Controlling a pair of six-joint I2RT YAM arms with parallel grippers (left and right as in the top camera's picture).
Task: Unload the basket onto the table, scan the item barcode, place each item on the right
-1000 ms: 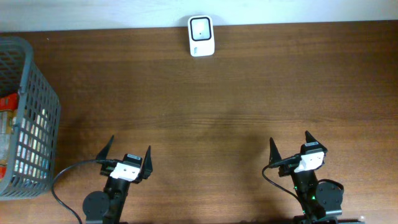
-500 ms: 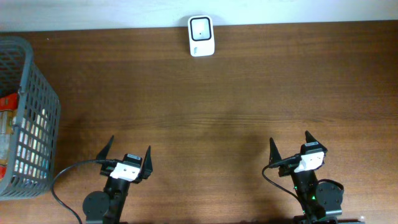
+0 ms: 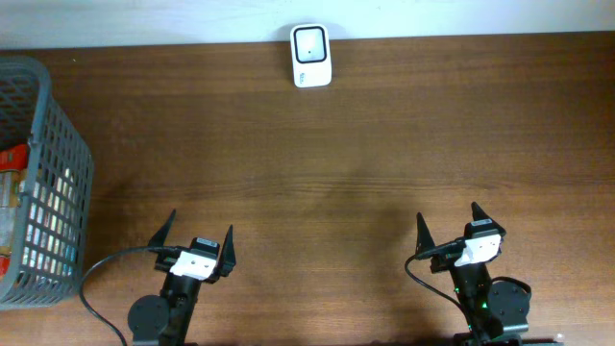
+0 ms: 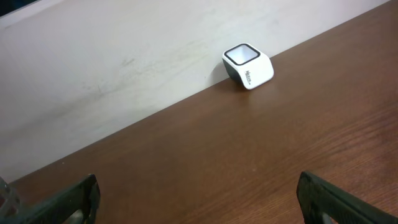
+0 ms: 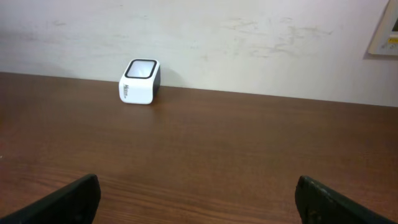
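At the left edge of the table [image 3: 384,144], a grey mesh basket [image 3: 60,135] holds the packaged items [image 3: 12,159]; red-orange wrapping shows through the top, but no barcode can be made out. Basket lies to the left of and beyond the left gripper [image 3: 202,222], well apart from it, and further again from the right gripper [image 3: 447,211]. White barcode scanner [image 3: 311,56] with dark window sits at the far edge, against the pale wall [image 5: 249,43], about centre, well apart from both grippers and from the basket. Both arms are folded low at the near edge, grippers pointing out across the table toward the wall. Left jaws spread fully wide, nothing between them; in the left wrist view the dark fingers [image 4: 71,200] frame only bare wood, with the scanner ahead and to the right. Right jaws likewise fully apart and empty; in the right wrist view the scanner stands ahead and to the left. A black cable [image 3: 96,279] loops out from the left arm's base toward the basket corner.
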